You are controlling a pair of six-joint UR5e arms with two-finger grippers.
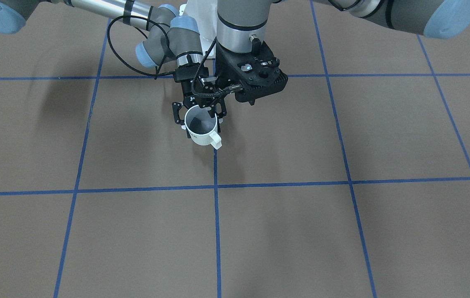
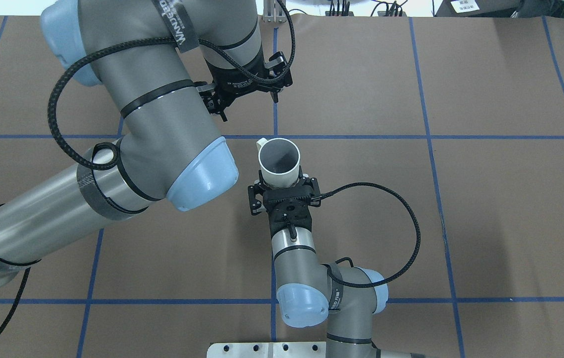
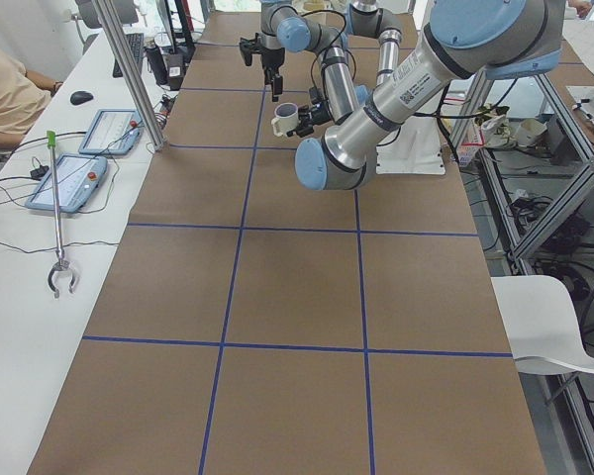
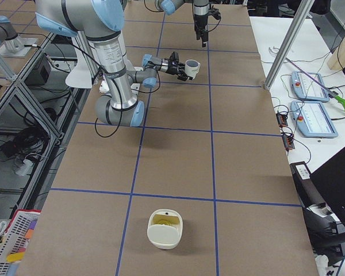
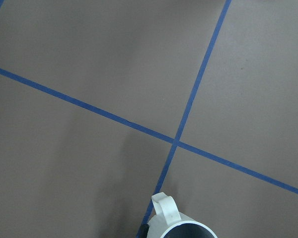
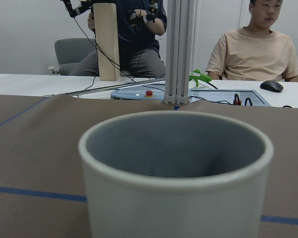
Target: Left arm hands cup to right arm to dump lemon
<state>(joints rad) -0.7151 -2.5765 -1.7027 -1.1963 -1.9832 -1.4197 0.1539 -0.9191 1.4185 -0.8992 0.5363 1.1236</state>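
The white cup [image 2: 279, 161] is upright in the air, mouth up, with its handle [image 2: 262, 143] pointing away from the robot. My right gripper [image 2: 282, 185] is shut on its lower wall. The cup also shows in the front view [image 1: 202, 129], the left side view [image 3: 284, 120], the right side view [image 4: 191, 68] and close up in the right wrist view [image 6: 174, 168]. Its greyish inside shows no lemon in any view. My left gripper [image 2: 249, 107] hangs open and empty beyond the cup, pointing down. The left wrist view sees the cup's handle [image 5: 165, 208] and part of its rim.
A white bowl [image 4: 164, 236] with a yellowish inside stands on the table far toward my right end. Operators [image 6: 253, 47] sit beyond the far table edge, behind an aluminium post [image 6: 179, 49] and control pendants [image 4: 313, 118]. Blue tape lines [image 1: 216, 186] cross the brown table.
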